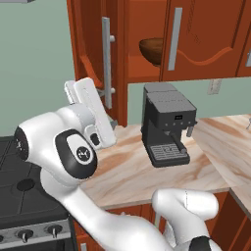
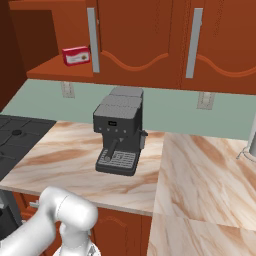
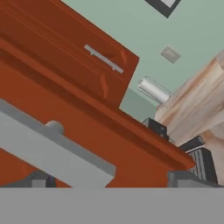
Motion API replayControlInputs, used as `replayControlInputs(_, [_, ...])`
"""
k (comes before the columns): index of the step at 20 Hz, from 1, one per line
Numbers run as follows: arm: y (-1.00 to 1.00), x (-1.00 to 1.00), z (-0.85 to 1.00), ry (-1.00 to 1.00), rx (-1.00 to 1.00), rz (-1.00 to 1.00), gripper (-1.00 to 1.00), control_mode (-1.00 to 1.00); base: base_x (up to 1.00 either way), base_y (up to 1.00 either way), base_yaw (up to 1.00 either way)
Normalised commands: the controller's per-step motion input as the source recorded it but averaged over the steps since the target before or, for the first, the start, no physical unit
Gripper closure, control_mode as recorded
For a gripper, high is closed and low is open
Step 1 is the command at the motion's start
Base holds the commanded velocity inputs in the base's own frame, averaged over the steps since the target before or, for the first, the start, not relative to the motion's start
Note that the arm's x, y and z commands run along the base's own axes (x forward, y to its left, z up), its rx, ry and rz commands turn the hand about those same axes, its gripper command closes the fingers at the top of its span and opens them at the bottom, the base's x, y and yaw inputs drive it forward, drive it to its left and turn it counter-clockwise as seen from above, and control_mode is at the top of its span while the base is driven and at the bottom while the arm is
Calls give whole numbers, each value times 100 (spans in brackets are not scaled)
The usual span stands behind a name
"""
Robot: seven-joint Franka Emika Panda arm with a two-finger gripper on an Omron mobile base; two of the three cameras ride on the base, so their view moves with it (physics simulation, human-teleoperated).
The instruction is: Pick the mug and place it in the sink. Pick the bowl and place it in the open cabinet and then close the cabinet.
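The cabinet fills the upper wall, its left door swung out toward the room with a long silver bar handle on it. The bowl already sits inside on the shelf, half hidden by the next door, so what remains looks like shutting that door.

The arm reaches up beside the open door. From the hand camera the handle runs as a grey bar right across the gripper, with the two fingertips standing wide apart on either side of it; the gripper seems spread, not clamped on anything.

The risk, I'd judge, is in the push. If the fingers catch on the bar or its post, the door could be dragged rather than swung, or the hand could jam against the door's edge. A push too near the hinge side might stall, leaving the door ajar.

Below, the marble desk carries a dark coffee machine directly under the cabinet; a low elbow swing could knock it. The stove lies left. A small red box rests on the shelf, clear of the door's path as far as I can tell.
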Motion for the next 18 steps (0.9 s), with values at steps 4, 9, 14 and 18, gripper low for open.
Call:
replayControlInputs(4, [-29, 29, 0, -1, 0, -1, -100, -100, 0, 0, 0])
replayControlInputs(9, [-32, 42, 0, 0, 0, -2, -100, -100, 0, 0, 0])
replayControlInputs(14, [-39, 40, 0, 0, 0, -2, -100, -100, 0, 0, 0])
replayControlInputs(18, [-44, 33, 0, 0, 0, -1, -100, -100, 0, 0, 0])
